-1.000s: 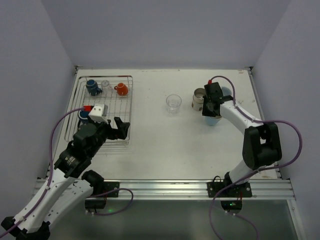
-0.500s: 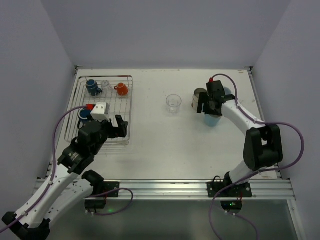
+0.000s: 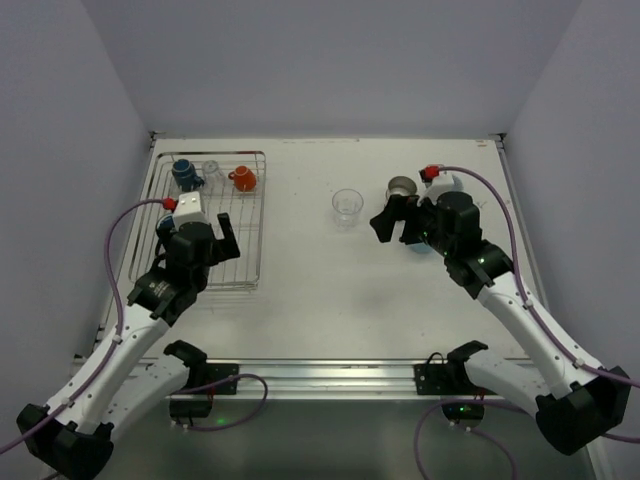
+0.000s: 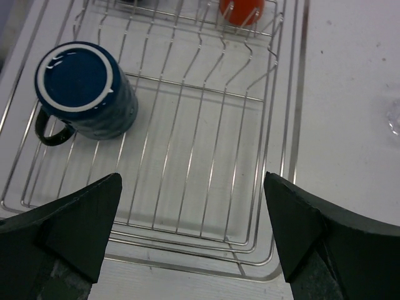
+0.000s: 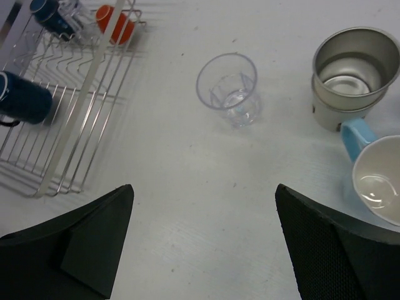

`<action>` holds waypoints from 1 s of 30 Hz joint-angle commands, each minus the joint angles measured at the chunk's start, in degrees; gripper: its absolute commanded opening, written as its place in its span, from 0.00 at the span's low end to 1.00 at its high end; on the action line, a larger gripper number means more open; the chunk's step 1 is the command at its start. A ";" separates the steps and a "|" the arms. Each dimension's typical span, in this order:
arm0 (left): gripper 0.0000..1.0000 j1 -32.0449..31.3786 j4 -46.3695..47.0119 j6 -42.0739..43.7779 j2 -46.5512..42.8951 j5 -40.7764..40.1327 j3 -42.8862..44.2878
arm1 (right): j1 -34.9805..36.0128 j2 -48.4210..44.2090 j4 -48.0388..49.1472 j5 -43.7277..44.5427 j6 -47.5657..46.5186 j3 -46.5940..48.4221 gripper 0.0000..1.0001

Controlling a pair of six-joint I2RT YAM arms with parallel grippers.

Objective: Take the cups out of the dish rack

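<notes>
The silver wire dish rack [image 3: 252, 232] lies at the left of the table. At its back stand a dark blue mug [image 3: 185, 173], a clear glass [image 3: 211, 168] and an orange-red mug [image 3: 243, 179]. A second dark blue mug [image 4: 84, 87] lies upside down near the rack's left side. My left gripper [image 4: 194, 231] hovers open over the rack's near part, to the right of that mug. On the table stand a clear glass [image 5: 230, 87], a grey metallic cup [image 5: 353, 69] and a light blue cup [image 5: 378, 178]. My right gripper [image 5: 203, 231] is open and empty above bare table.
The rack's raised right side [image 5: 81, 94] runs between the two arms. The table's back wall and right edge [image 3: 515, 190] lie close behind the unloaded cups. Purple cables [image 3: 520, 215] loop off both arms.
My right gripper has opened, let go of the light blue cup and drawn back up and to the left. My left gripper has moved farther in over the rack.
</notes>
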 commanded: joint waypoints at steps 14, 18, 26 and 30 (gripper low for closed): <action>1.00 30.03 5.80 4.92 19.55 14.96 10.45 | 1.65 -12.18 10.51 -14.14 1.39 -11.97 0.99; 1.00 32.78 7.12 6.16 24.90 16.29 11.77 | 1.74 -10.78 11.30 -16.96 1.75 -11.97 0.99; 1.00 34.01 8.35 7.39 30.28 16.64 13.71 | 3.06 -10.25 12.09 -18.98 1.92 -12.05 0.99; 1.00 34.45 8.01 6.95 31.50 13.92 14.23 | 3.33 -10.43 12.00 -19.33 1.92 -11.97 0.99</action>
